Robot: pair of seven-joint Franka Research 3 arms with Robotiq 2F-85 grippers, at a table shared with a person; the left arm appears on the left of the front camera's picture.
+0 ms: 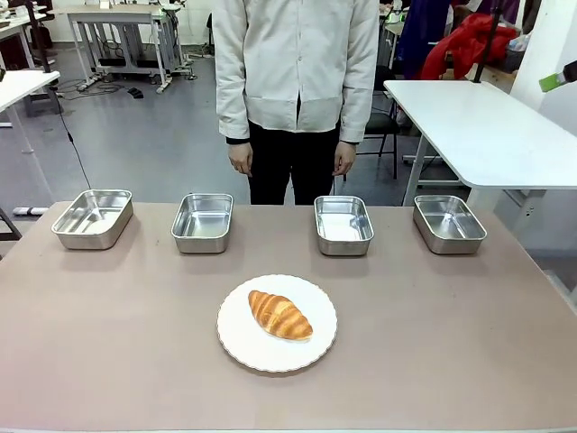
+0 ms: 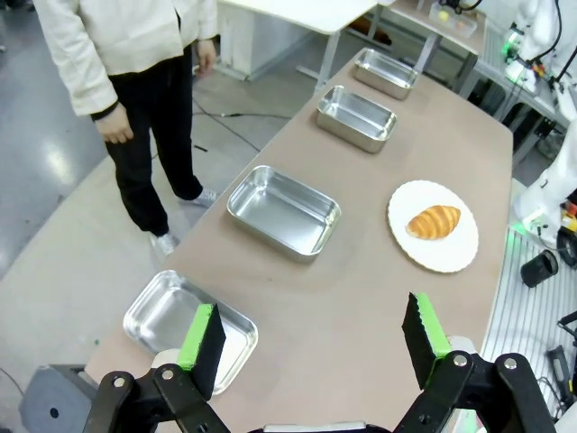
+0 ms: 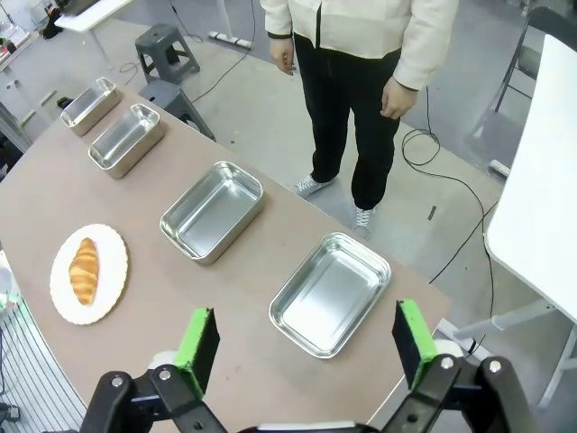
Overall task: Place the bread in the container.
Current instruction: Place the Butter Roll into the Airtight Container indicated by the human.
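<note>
The bread [image 1: 280,315] is a croissant lying flat in the middle of a round white plate [image 1: 242,350], apart from everything else on the table [image 1: 108,361]. I judge it light, soft and flaky. A hard squeeze would crush the crust, and the thin curved tips would likely snap off, but the ridged surface should not be slippery. The safest hold looks to be across the thick middle, with the fingers on either long side, closing gently and only far enough to lift it. The plate is shallow, so coming down from above seems better than scooping. The left gripper [image 2: 313,329] hangs above its end of the table, released, with nothing between its spread fingers. The bread lies well ahead of it and off to its right side. The right gripper [image 3: 304,325] is likewise wide open and empty, and from there the bread sits far ahead and off to its left. Four steel pans [image 1: 203,222] stand in a row along the far edge, in front of the person [image 1: 297,81], and every one shows a bare shiny bottom. The left gripper has its nearest pan [image 2: 153,316] just beneath its left finger. The right gripper has one [image 3: 329,293] just ahead, between its fingers. I cannot tell which pan is meant.
</note>
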